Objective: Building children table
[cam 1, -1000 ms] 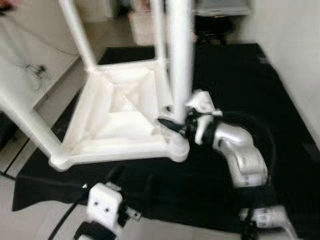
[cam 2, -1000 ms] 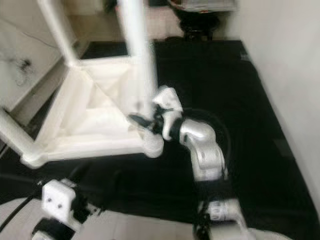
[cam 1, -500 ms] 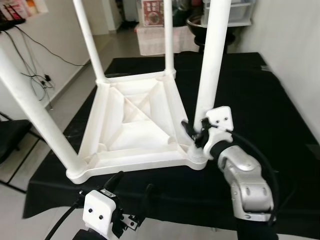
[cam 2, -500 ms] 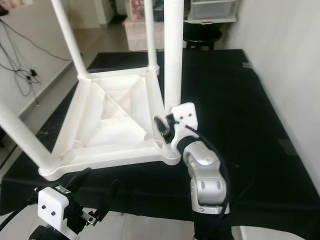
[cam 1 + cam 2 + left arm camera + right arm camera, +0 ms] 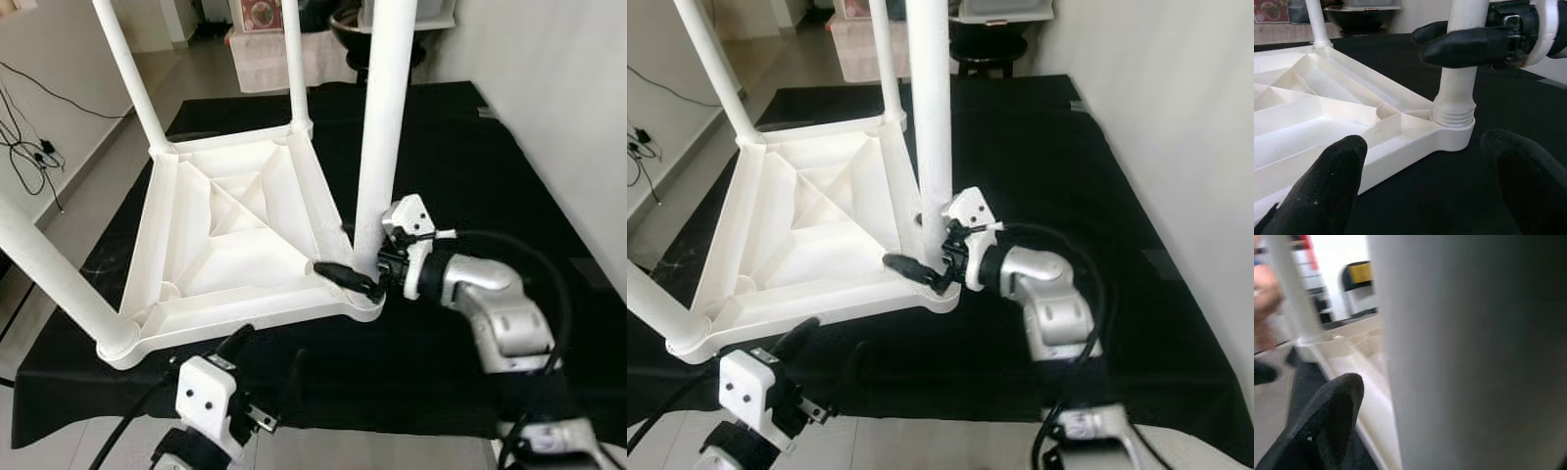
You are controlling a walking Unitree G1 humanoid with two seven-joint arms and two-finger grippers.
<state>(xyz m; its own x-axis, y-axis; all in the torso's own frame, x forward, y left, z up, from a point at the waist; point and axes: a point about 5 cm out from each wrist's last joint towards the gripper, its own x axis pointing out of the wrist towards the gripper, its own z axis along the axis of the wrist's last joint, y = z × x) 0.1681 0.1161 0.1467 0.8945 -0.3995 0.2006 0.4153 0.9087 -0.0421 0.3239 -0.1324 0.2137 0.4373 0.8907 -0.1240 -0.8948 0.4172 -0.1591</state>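
Our right pincer (image 5: 361, 274) is open around the near-right leg (image 5: 384, 137) of the upturned white children's table (image 5: 235, 245), just above the threaded collar where that leg meets the corner socket; in the left eye view we see one black finger (image 5: 345, 277) in front of the leg, while the other is hidden behind it. In the right wrist view the leg sits so close that it is a pale blur, and we make out just one fingertip (image 5: 1327, 423) beside it. Our left pincer (image 5: 266, 364) hovers open at the near edge, its two fingers spread and apart from the table's near rim. The table lies top-down on a tabletop draped in black cloth (image 5: 470, 157), its four legs pointing upward; their upper ends are cut off by the frame. The far-left leg (image 5: 127, 78) and far-right leg (image 5: 294, 64) stand in their corners, and the near-left leg (image 5: 44, 269) slants out of view.
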